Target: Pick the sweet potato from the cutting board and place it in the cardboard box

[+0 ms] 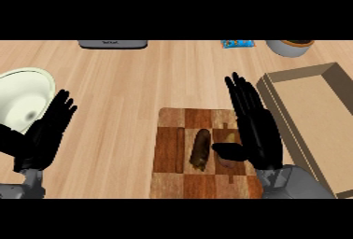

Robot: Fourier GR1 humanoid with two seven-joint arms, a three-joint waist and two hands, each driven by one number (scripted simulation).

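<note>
Head view shows us looking steeply down on a pale wooden surface point(138, 84), with a checkered cutting board point(172, 182) lying near the lower middle. On the board we see the sweet potato point(201, 149), a dark brown elongated shape lying lengthwise near the board's centre, nothing holding it. Just to its right our right hand point(257, 135) stands over the board's right edge with its fingers straight and pointing away from us, the thumb point(228, 150) reaching left toward the sweet potato; we cannot tell whether the thumb touches it. A small yellowish-brown piece shows between the thumb and the palm, too hidden for us to name. The hand is open and has hold of nothing. To the right of the board, close to the hand, lies the cardboard box point(324, 135), long and open-topped, set at a slant. Our left hand point(48, 135) shows at the left, open with fingers up, resting beside a white bowl point(27, 100). Along the far edge we see a grey appliance point(114, 44), a blue packet point(238, 44) and a white pot point(289, 47).
</note>
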